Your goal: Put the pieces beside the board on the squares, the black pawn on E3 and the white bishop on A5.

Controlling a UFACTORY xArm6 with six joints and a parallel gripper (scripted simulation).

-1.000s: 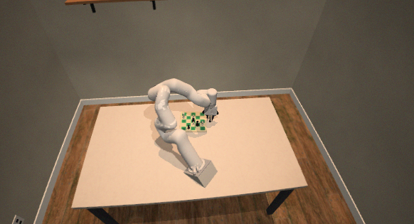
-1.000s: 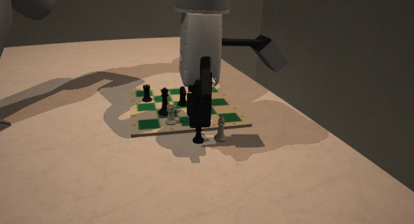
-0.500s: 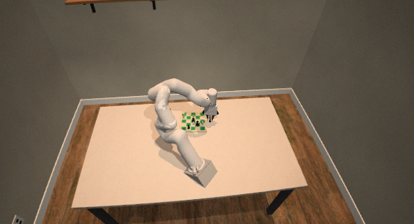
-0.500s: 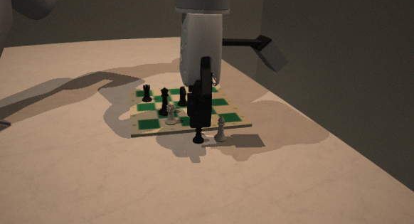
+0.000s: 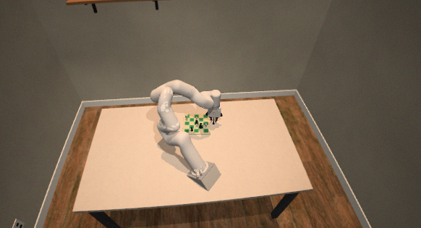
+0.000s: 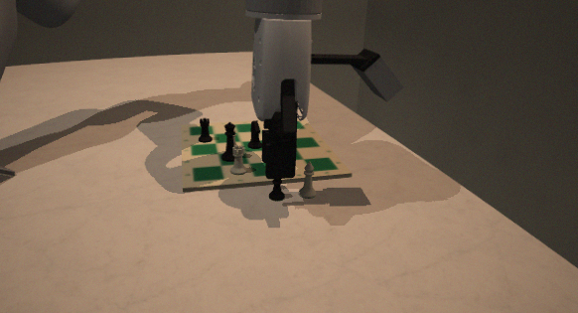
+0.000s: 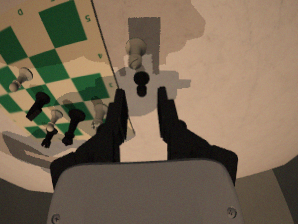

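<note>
The black pawn (image 6: 277, 190) stands on the table just off the near edge of the green and cream board (image 6: 258, 153). The white bishop (image 6: 308, 181) stands upright right beside it. My gripper (image 6: 278, 173) hangs straight above the pawn, fingers partly open, tips low around its head and not clamped on it. In the wrist view the pawn (image 7: 141, 82) sits just ahead of the fingertips, with the bishop (image 7: 135, 51) beyond it. In the top view the gripper (image 5: 214, 117) is at the board's right edge (image 5: 197, 124).
On the board stand a black rook (image 6: 205, 130), a tall black piece (image 6: 228, 141), another black piece (image 6: 254, 134) and a white rook (image 6: 238, 161). The table's right edge lies some way off. The arm's base (image 5: 204, 175) is toward the front of the table.
</note>
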